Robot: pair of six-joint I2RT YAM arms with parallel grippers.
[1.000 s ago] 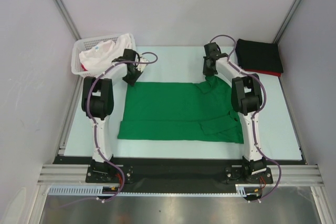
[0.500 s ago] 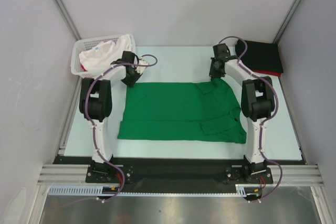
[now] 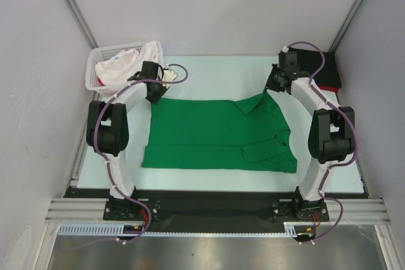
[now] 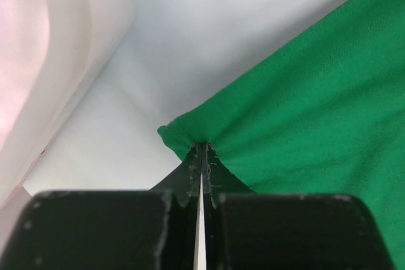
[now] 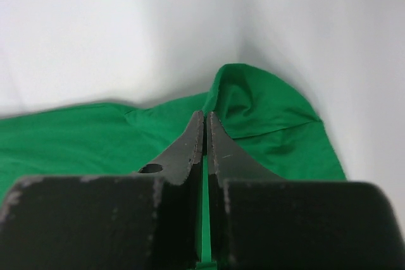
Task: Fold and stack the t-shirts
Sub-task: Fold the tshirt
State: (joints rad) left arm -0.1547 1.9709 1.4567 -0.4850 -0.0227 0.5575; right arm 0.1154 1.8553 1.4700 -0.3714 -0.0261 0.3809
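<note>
One green t-shirt (image 3: 215, 134) lies spread across the middle of the tabletop (image 3: 209, 71), its long near hem running parallel to the near edge. Its far-left corner is pinched by the left gripper (image 3: 154, 98). In the left wrist view the jaws are pressed together on a small bunch of hem, with the cloth fanning out to the right (image 4: 201, 150). Its far-right corner is pulled up into a little peak by the right gripper (image 3: 262, 94), whose jaws are clamped tight on the fold in the right wrist view (image 5: 205, 118).

The left arm rises from the near-left base, with its elbow out over the left edge and its forearm angling in toward the far side. The right arm mirrors it, with its elbow near the right edge and its wrist over the far-right area (cable looped above it).

The black t-shirt (image 3: 326, 67) sits folded at the far-right corner on a red t-shirt (image 3: 328, 87), both partly hidden by the right arm. The white t-shirt (image 3: 120, 67) is heaped in the basket (image 3: 88, 80) at the far-left corner.

Bare tabletop shows in a wide band along the far edge between the basket and the folded pile. There are narrower strips along the left and right edges and a thin one at the near edge.
</note>
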